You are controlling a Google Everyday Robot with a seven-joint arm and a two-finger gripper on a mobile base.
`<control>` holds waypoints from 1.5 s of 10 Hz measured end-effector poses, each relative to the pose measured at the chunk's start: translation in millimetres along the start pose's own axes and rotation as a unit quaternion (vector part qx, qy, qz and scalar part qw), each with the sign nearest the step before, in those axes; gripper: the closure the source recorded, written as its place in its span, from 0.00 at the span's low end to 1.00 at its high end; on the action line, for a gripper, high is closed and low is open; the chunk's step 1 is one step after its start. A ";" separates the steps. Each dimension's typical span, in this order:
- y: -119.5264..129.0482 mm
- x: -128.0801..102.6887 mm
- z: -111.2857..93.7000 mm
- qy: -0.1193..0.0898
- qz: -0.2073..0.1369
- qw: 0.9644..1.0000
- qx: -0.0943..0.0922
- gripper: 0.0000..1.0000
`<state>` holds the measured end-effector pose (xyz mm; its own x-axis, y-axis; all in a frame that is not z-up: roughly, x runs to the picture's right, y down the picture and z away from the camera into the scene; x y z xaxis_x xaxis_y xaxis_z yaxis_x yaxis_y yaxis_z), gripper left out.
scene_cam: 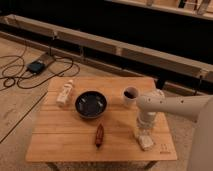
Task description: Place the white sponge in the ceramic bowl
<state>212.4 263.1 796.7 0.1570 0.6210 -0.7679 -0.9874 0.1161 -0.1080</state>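
One sponge (146, 143), likely light and soft, is best pinched across its narrow sides by the gripper (142, 132) just over it, whose spread cannot be told.

A test lab is suggested by black cables (21, 75) strewn over bare concrete floor (20, 117) at ten o'clock; the gripper (144, 134) is poised at four o'clock.

Pale bottle (65, 93), wht cup (130, 96), brown obj (100, 135) on wood table (60, 145)
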 end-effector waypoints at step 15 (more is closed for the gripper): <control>110.8 -97.9 -129.3 -0.050 -0.111 0.993 0.001 1.00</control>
<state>84.8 115.0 778.3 0.3715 0.6538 -0.6592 -0.9284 0.2602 -0.2652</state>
